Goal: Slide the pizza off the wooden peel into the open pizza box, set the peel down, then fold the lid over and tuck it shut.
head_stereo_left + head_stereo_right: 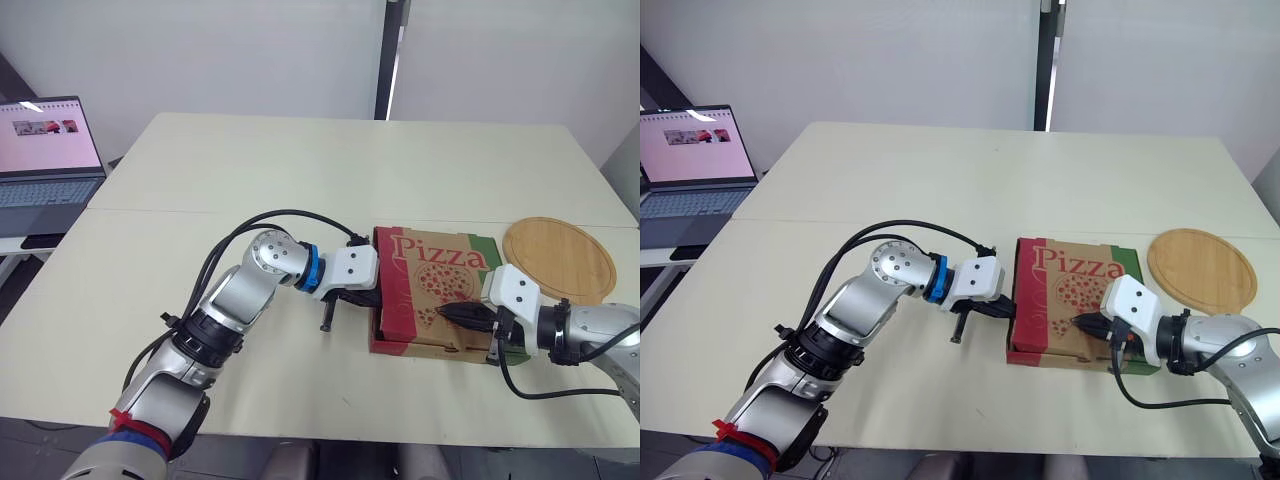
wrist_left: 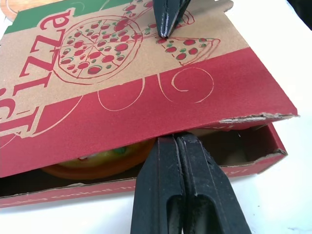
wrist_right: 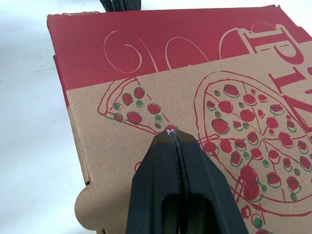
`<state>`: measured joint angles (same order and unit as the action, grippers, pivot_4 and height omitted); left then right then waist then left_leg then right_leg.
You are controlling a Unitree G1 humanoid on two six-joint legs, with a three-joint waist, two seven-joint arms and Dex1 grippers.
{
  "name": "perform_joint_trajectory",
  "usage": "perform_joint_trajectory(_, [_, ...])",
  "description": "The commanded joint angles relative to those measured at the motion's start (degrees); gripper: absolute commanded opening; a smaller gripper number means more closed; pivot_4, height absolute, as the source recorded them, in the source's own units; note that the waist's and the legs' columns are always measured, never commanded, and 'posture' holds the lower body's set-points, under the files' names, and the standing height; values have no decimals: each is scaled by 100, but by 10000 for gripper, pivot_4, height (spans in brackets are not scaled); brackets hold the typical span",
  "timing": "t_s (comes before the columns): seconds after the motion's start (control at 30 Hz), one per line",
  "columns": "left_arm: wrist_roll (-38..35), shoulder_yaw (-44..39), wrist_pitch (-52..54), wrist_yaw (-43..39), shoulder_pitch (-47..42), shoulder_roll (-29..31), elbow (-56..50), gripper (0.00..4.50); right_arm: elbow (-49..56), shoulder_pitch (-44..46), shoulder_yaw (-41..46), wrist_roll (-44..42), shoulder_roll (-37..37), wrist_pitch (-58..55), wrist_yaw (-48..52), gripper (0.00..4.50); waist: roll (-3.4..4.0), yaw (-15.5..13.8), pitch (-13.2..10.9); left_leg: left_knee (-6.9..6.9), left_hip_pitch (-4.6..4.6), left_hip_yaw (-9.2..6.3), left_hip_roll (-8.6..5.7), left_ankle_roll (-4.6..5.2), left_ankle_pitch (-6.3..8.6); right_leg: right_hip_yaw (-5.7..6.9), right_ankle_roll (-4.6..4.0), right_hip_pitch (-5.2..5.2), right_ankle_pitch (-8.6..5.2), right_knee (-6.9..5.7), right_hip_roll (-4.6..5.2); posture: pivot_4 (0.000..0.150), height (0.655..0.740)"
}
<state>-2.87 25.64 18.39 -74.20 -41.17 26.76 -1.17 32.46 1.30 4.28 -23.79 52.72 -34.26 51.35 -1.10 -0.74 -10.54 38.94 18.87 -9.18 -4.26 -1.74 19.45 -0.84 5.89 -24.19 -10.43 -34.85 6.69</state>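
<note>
since the pizza (image 2: 97, 163) lies in the box (image 1: 420, 349) and the peel (image 1: 558, 258) rests beside it, only the tuck remains. right gripper (image 3: 171, 132), fingers together, presses the lid (image 1: 445, 270); left gripper (image 2: 176, 139), also pinched empty, waits at the side gap. next, i think, the lid must be pushed fully down.

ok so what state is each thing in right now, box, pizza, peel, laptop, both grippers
pizza box: lid folded down, not tucked, gap open along one side
pizza: inside the box, under the lid
wooden peel: empty, flat on the table beside the box
left gripper: shut, tips at the side gap
right gripper: shut, tip on the lid
laptop: open, screen on
</note>
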Motion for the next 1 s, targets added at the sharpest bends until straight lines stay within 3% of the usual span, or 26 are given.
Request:
perform_joint_trajectory(0.03, [-132,-2,-128,-124,23,85,-384,0,5,25,-107,82,52,29,38,484,0,0,0,0,0,0,0,0,0,0,0,0,0,0,0,1500,7400])
perform_joint_trajectory(0.33, [-702,-719,574,-211,305,922,-839,0,-73,89,-463,571,1,339,-117,484,0,58,0,0,-2,-1,1,4,2,0,15,-1,-10,-3,-1,1500,7400])
perform_joint_trajectory(0.67, [-508,-366,530,592,265,70,-741,0,-217,93,-941,1172,-18,520,-226,484,-1,68,2,0,-5,1,2,4,2,-1,18,3,-11,-3,-1,1500,7400])
perform_joint_trajectory(1.0, [-209,-121,-16,765,152,-219,33,0,-272,-122,1,586,94,738,110,484,0,53,2,0,-4,2,0,4,2,-3,7,3,-4,-1,-1,1500,7400])
